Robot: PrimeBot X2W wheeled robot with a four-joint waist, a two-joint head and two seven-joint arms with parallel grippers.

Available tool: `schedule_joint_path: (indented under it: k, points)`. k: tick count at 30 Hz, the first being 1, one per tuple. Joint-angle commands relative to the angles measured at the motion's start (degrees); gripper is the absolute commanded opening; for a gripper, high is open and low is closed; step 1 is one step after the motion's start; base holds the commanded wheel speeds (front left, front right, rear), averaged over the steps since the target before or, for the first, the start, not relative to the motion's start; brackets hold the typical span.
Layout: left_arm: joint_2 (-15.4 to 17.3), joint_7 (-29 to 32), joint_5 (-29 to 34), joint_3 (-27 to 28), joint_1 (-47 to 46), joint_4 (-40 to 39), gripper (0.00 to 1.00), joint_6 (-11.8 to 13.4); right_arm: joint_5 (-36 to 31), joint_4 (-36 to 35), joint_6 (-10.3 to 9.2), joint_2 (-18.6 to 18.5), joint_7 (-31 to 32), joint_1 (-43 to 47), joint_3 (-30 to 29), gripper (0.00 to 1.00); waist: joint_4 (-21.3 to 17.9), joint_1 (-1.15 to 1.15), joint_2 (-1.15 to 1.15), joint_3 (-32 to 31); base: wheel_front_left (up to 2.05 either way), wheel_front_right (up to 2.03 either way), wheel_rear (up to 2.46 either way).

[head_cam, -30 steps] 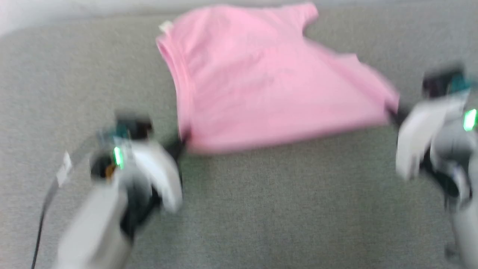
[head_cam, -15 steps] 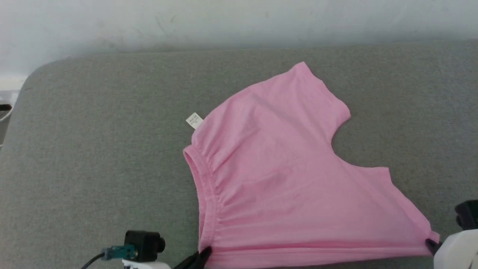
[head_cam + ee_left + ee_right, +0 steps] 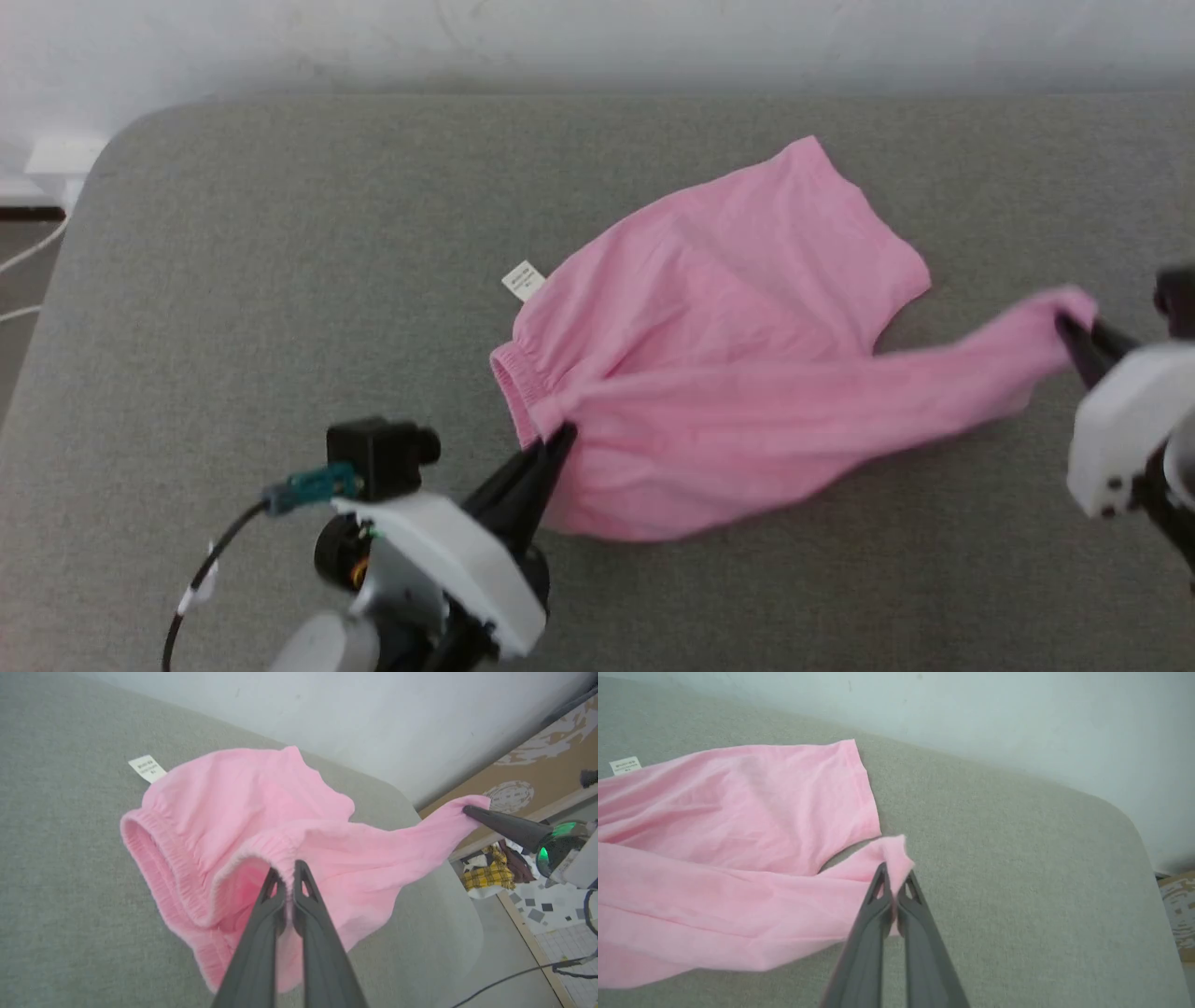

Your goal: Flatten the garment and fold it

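The left hand (image 3: 563, 432) is clamped on the garment (image 3: 738, 373) at its waistband, the right hand (image 3: 1065, 326) on a leg end, the rest lying toward the table (image 3: 280, 280)'s far edge.

top: grey table (image 3: 280, 233) | behind: white wall (image 3: 597, 37) | beyond edge: yellow plaid cloth (image 3: 488, 877)

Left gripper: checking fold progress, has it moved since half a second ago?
Yes: the left gripper, shut on the garment, moved forward, closing on the white label.
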Motion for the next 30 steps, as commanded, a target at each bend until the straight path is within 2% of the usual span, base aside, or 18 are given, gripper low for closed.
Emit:
schedule_joint_path:
  k: [1,7,15,16,20,26,27,28,29,30]
  points:
    - [-1.96,-1.89,-0.24,0.84,-3.83,2.81,0.00,-0.65,-0.23,3.28,-0.11,-1.03,-2.22,-5.56,1.79,0.00,1.90,0.00,0.00,2.37,0.00,0.00,0.00]
    - [-6.94,-8.39,1.47,2.56,-12.91,11.99,0.00,-1.02,0.45,14.67,-0.11,-3.75,-7.26,-19.82,6.53,0.00,5.04,0.00,0.00,7.46,0.00,0.00,0.00]
    - [-11.24,-15.85,3.35,3.38,-19.54,21.07,0.00,-0.60,-0.58,30.74,-0.11,-5.31,-11.68,-36.64,12.76,0.00,9.12,0.00,0.00,15.21,0.00,0.00,0.00]
    - [-11.24,-15.85,3.35,3.38,-19.54,21.07,0.00,-0.60,-0.58,30.74,-0.11,-5.31,-11.68,-36.64,12.76,0.00,9.12,0.00,0.00,15.21,0.00,0.00,0.00]
    - [-12.61,-18.29,2.68,2.53,-20.52,23.60,0.00,-1.49,-1.41,38.61,-0.11,-6.47,-12.02,-42.34,15.72,0.00,11.59,0.00,0.00,17.87,0.00,0.00,0.00]
    - [-13.78,-20.33,1.27,-0.23,-21.76,26.36,0.00,-3.50,-0.11,47.88,-0.11,-7.71,-8.09,-47.31,17.89,0.00,14.16,0.00,0.00,19.74,0.00,0.00,0.00]
    - [-13.88,-20.41,0.99,-0.89,-21.95,26.64,0.13,-4.15,0.24,49.03,-0.11,-7.69,-7.16,-47.86,17.79,0.02,14.33,0.00,0.00,19.79,0.00,0.00,0.00]
    - [-13.95,-20.55,0.78,-1.50,-22.15,26.89,0.43,-4.80,0.56,49.88,-0.11,-7.65,-6.37,-48.28,17.80,0.49,14.47,0.00,0.00,19.75,0.00,0.00,0.00]
    - [-14.01,-20.96,0.63,-1.84,-22.29,27.11,1.00,-5.24,0.97,50.51,-0.11,-7.59,-5.87,-48.55,17.59,1.00,14.56,0.00,0.00,19.58,0.00,0.00,0.00]
    - [-14.07,-21.49,0.42,-2.00,-22.35,27.35,1.00,-5.47,1.49,50.80,-0.11,-7.46,-5.92,-48.66,17.34,1.00,14.58,0.00,0.00,19.24,0.00,0.00,0.00]
